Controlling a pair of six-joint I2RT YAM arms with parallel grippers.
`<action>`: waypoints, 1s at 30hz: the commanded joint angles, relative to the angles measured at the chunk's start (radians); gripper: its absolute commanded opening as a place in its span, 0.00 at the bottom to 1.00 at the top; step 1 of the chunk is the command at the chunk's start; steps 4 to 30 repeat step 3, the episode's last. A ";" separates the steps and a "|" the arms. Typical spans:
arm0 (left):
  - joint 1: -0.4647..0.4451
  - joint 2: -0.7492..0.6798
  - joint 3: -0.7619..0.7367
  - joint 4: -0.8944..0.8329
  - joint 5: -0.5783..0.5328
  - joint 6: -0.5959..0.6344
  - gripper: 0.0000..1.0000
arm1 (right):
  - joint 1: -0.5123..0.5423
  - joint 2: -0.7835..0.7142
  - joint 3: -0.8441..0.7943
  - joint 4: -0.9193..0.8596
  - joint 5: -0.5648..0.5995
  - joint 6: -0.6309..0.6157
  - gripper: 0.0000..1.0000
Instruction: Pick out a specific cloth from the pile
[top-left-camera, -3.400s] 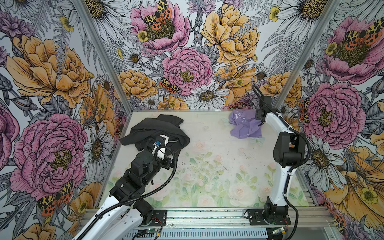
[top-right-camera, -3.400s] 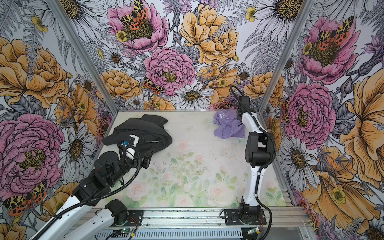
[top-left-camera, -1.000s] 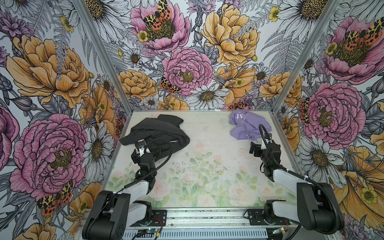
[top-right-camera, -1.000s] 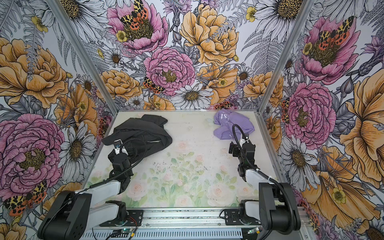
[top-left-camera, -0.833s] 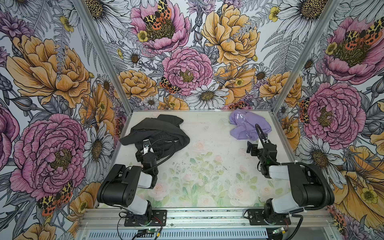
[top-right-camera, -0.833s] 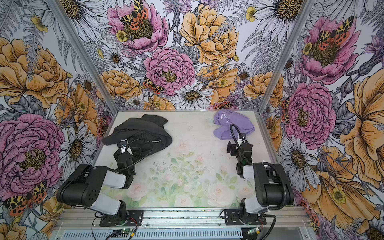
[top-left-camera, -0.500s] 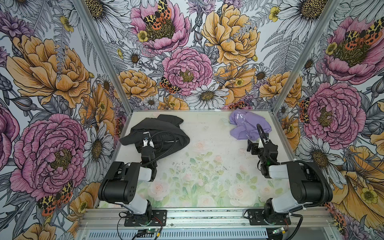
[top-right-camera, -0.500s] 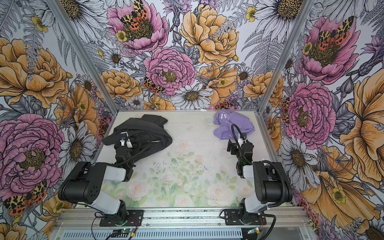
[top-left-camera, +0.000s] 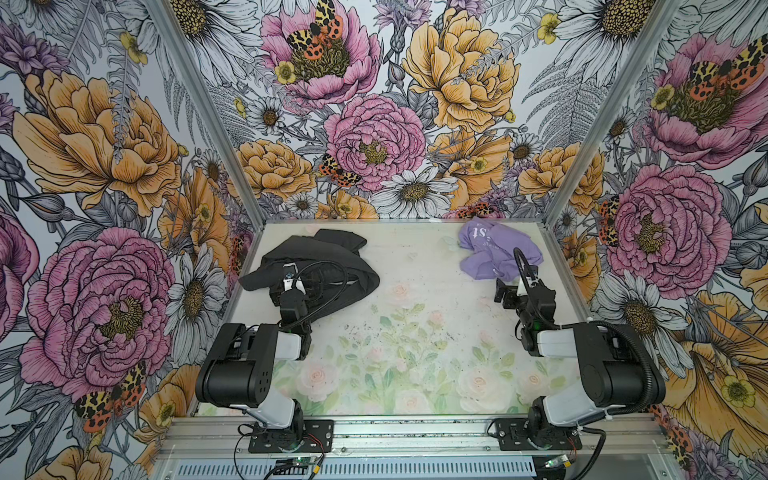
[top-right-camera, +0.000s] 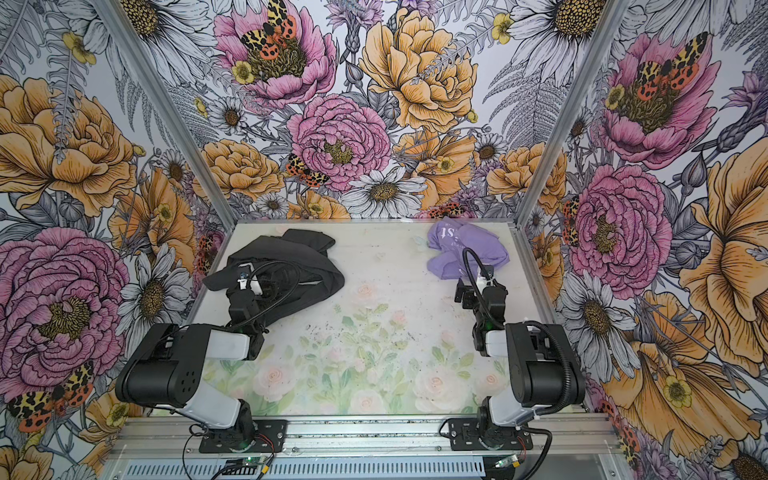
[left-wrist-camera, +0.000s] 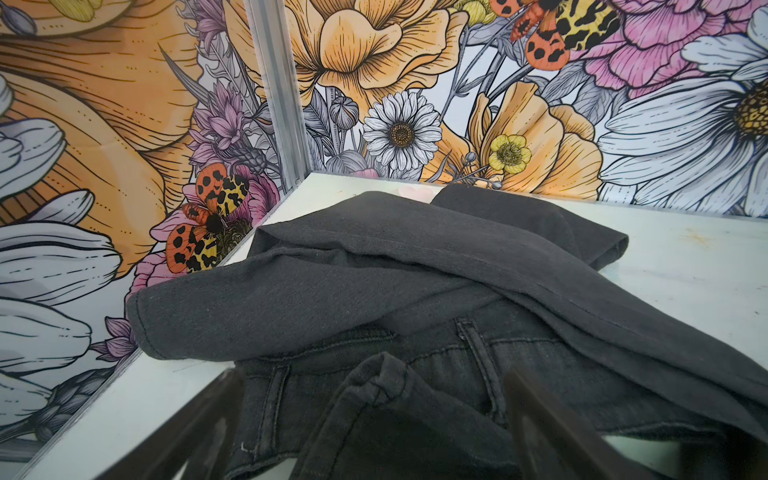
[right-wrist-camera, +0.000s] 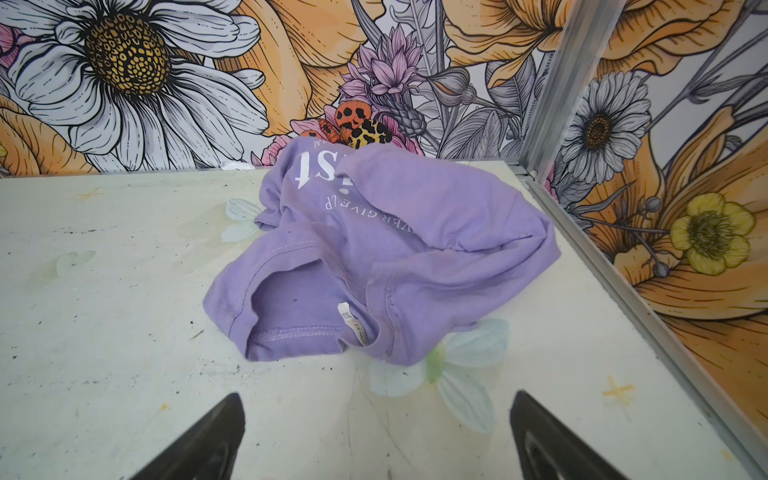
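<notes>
Lavender T-shirt (right-wrist-camera: 386, 249): we list it crumpled at the bench's (top-left-camera: 415, 266) far right corner, close to the back wall, white lettering showing, well apart from the black garments (top-left-camera: 324, 257) heaped at the far left. We judge it light, soft and limp; it should bunch and drape when lifted, with no risk of breakage. We would take hold at the near collar fold with its sewn tag, or at any raised ridge. Right gripper (right-wrist-camera: 374, 440): jaws spread, empty, just short of the shirt. Left gripper (left-wrist-camera: 374, 428): jaws spread over the black pile, pinching nothing.
</notes>
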 joint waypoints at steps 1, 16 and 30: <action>0.015 -0.005 0.014 -0.004 0.046 -0.026 0.99 | 0.000 -0.001 0.018 0.030 0.009 0.011 1.00; 0.011 -0.006 0.012 -0.001 0.045 -0.023 0.98 | 0.001 -0.001 0.017 0.030 0.009 0.012 0.99; 0.011 -0.006 0.012 -0.001 0.045 -0.023 0.98 | 0.001 -0.001 0.017 0.030 0.009 0.012 0.99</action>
